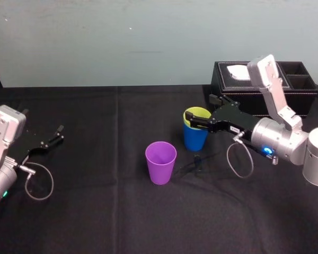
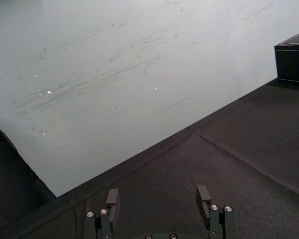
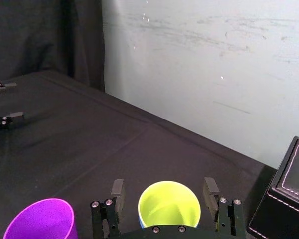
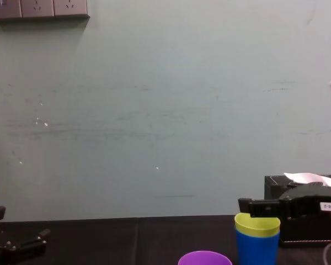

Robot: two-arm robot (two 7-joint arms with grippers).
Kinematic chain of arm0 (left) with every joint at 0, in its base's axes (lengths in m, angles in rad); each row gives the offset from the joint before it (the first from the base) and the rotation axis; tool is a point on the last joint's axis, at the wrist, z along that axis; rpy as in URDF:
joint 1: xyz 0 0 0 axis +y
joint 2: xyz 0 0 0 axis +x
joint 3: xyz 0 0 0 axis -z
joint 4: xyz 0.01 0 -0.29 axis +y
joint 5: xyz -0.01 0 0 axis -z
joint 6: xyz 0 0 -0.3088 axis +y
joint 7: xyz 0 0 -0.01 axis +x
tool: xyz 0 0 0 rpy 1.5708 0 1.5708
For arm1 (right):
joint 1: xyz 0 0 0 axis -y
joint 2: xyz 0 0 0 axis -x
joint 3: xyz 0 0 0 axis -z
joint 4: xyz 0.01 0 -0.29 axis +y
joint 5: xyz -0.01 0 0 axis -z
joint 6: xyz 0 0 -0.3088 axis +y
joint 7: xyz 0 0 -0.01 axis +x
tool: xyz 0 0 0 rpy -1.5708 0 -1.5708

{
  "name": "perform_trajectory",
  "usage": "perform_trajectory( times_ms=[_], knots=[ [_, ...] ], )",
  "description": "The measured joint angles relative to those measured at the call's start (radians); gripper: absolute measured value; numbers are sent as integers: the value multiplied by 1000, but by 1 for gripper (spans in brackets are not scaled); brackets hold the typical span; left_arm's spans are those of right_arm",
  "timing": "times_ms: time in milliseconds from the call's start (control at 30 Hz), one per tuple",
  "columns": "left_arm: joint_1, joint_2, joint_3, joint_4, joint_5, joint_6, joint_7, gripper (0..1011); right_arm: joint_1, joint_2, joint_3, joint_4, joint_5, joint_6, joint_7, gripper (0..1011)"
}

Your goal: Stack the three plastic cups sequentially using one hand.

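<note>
Right gripper (image 3: 163, 186), fingers apart, straddles the yellow-green cup (image 1: 198, 113) nested in the blue cup (image 1: 195, 138). The purple cup (image 1: 160, 164) stands upright beside them, toward the table's (image 1: 95, 211) front-left. Left gripper (image 2: 158, 191) idles open-fingered near the left edge.

A yellow-green cup (image 1: 197, 112), a bright blue cup (image 1: 194, 138) and a purple cup (image 1: 160, 164) are each seen in one solid colour. The counter (image 1: 106, 211) is draped in black. The black tissue box (image 1: 299, 94) is edged with pale stitching. The wall (image 1: 122, 37) is painted pale grey-green.
</note>
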Motion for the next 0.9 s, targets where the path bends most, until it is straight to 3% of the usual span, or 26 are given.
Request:
perform_trajectory(
  times_ms=[267, 500, 767, 900],
  knots=[
    [0, 0, 0, 0, 0, 0, 0, 1010, -62, 48, 26, -66, 48, -29, 33, 1003],
    [0, 0, 0, 0, 0, 0, 0, 1010, -137, 121, 40, -144, 104, -65, 92, 1003],
    [0, 0, 0, 0, 0, 0, 0, 1010, -190, 180, 21, -190, 139, -89, 150, 1003],
    [0, 0, 0, 0, 0, 0, 0, 1010, -201, 192, 5, -195, 141, -98, 162, 1003]
  ],
)
